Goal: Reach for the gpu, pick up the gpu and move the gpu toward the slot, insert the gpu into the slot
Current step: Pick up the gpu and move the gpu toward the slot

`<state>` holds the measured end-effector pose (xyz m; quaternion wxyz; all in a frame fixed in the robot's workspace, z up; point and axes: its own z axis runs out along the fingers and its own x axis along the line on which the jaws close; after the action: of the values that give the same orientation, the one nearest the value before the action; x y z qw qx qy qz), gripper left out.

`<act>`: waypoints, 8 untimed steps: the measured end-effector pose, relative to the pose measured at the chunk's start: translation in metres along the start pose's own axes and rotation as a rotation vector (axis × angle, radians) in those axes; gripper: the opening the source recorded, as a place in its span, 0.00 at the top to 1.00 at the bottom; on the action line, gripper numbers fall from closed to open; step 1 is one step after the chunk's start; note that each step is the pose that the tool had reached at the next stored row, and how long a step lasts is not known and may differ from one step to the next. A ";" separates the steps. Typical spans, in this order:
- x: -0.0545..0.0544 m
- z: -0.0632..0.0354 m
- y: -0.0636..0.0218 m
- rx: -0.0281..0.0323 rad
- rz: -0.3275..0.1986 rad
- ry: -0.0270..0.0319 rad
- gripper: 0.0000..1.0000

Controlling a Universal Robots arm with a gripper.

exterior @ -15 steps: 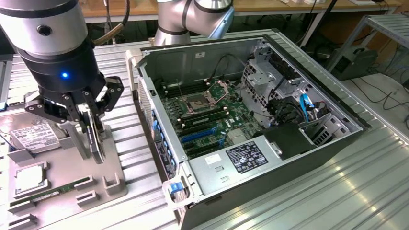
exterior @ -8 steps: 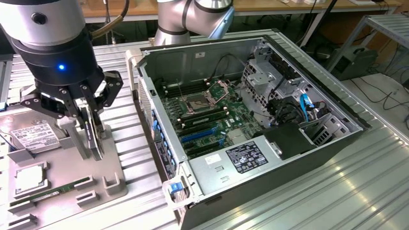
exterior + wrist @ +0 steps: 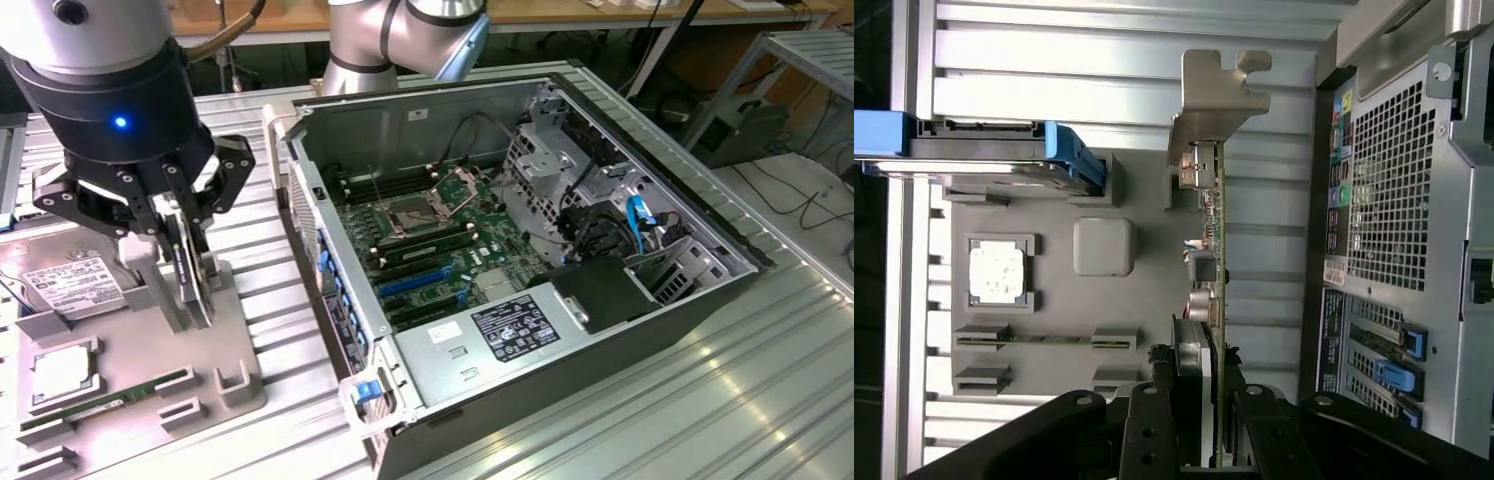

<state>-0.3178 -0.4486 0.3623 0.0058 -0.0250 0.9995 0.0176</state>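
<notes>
The gripper [image 3: 1201, 398] is pinching the gpu [image 3: 1216, 250] part-closed above the grey tray [image 3: 134, 385], grasp done, slot [image 3: 407, 287] not yet reached.

Tray [image 3: 147, 390]: on the table [image 3: 747, 380], to the exterior view's left of the computer case [image 3: 694, 205].
Gpu [image 3: 199, 275]: upright on edge over the tray, clamped between the fingers of the gripper [image 3: 190, 300].
Hard drive [image 3: 67, 285]: on the tray, to the exterior view's left of the gpu.
Processor chip [image 3: 60, 372]: in a tray recess, nearer the camera than the hard drive.
Memory stick [image 3: 114, 400]: on the tray, just beside the chip.
Slot [image 3: 411, 285]: on the motherboard [image 3: 441, 230] inside the case, well apart from the gpu.
</notes>
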 end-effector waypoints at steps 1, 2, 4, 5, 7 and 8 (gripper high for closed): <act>0.000 -0.0021 0.0001 0.0000 0.000 -0.0001 0.72; 0.000 -0.0042 0.0002 0.0000 0.000 0.0001 0.72; 0.000 -0.0087 0.0003 0.0000 0.000 0.0000 0.72; 0.000 -0.0109 0.0004 0.0000 0.000 0.0000 0.72; 0.000 -0.0167 0.0006 0.0000 0.000 0.0000 0.72; 0.000 -0.0222 0.0008 0.0002 0.000 0.0001 0.72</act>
<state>-0.3177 -0.4486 0.3845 0.0058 -0.0250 0.9995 0.0175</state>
